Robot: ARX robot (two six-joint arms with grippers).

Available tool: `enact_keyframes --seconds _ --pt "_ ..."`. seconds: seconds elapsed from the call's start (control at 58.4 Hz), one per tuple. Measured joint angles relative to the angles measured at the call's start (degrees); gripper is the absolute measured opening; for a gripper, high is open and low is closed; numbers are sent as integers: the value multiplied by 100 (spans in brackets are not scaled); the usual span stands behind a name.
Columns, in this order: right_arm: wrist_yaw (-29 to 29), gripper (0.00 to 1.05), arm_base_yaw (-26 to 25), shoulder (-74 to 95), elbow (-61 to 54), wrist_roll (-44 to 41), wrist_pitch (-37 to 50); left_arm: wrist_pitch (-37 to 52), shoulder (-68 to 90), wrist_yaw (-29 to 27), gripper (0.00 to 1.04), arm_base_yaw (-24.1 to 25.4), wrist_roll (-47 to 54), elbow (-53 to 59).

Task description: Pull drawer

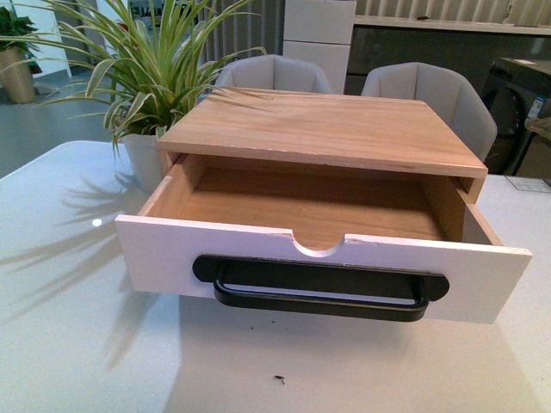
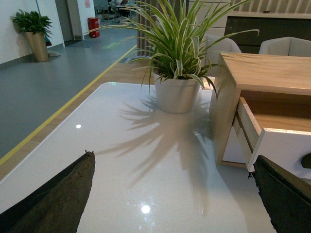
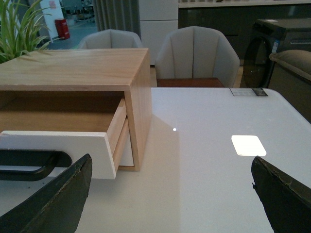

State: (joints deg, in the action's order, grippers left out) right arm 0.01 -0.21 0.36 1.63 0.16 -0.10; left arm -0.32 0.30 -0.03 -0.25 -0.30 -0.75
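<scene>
The drawer (image 1: 155, 258) stands pulled far out of its light wood cabinet (image 1: 327, 129), showing an empty wood inside. Its white front carries a long black bar handle (image 1: 320, 290) and a half-round notch in the top edge. Neither arm shows in the front view. My left gripper (image 2: 172, 194) is open over the white table to the left of the cabinet, with the drawer's white front (image 2: 286, 150) just beside its one finger. My right gripper (image 3: 170, 194) is open over the table at the cabinet's right, near the drawer's front corner (image 3: 58, 150). Nothing is held.
A potted spider plant (image 1: 142, 77) in a white pot stands by the cabinet's left rear corner. Two grey chairs (image 1: 430, 95) sit behind the white table (image 1: 69, 344). A small dark speck (image 1: 280, 379) lies on the table in front of the drawer.
</scene>
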Motion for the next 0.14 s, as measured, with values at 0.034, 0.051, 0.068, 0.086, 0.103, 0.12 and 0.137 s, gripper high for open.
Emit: enact_keyframes --seconds 0.034,0.051,0.068,0.086,0.103,0.12,0.137 --pt "0 96 0 0 0 0 0 0 0 0 97 0 0 0" --pt "0 96 0 0 0 0 0 0 0 0 97 0 0 0" --pt "0 96 0 0 0 -2 0 0 0 0 97 0 0 0" --pt "0 96 0 0 0 0 0 0 0 0 97 0 0 0" --pt "0 96 0 0 0 0 0 0 0 0 97 0 0 0" --pt "0 96 0 0 0 0 0 0 0 0 97 0 0 0" --pt "0 96 0 0 0 -2 0 0 0 0 97 0 0 0"
